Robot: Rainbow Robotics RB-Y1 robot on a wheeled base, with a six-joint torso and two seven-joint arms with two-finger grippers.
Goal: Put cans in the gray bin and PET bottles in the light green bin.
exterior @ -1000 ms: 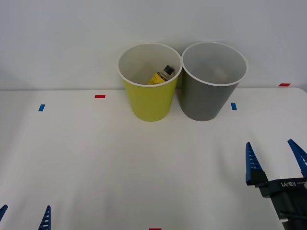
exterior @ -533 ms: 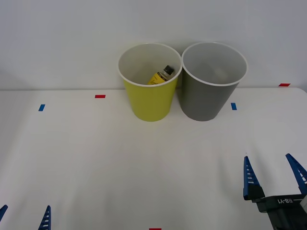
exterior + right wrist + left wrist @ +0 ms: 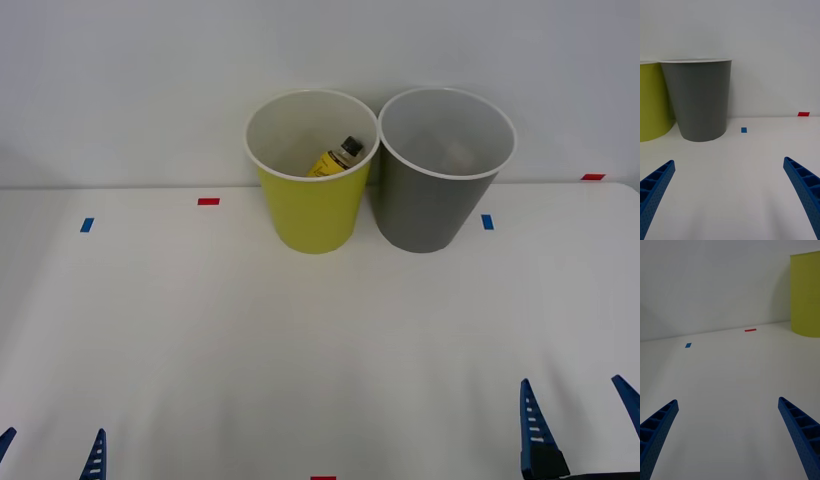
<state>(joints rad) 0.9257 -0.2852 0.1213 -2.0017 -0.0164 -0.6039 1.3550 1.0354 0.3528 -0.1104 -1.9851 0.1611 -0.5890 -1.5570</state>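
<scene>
The light green bin [image 3: 312, 205] stands at the back of the white table, touching the gray bin [image 3: 440, 200] on its right. A small PET bottle [image 3: 335, 160] with a yellow label and black cap leans inside the light green bin. No can is visible. My right gripper [image 3: 580, 420] is open and empty at the table's front right corner, well short of the gray bin [image 3: 700, 101]. My left gripper [image 3: 50, 450] is open and empty at the front left, with the light green bin [image 3: 807, 296] far ahead of it.
Small blue tape marks [image 3: 87, 225] [image 3: 487, 221] and red tape marks [image 3: 208, 201] [image 3: 593, 177] dot the table [image 3: 300, 350]. A plain white wall rises right behind the bins.
My right gripper has drawn back toward the table's front edge, staying open. The left gripper, the bins and the bottle have not moved.
</scene>
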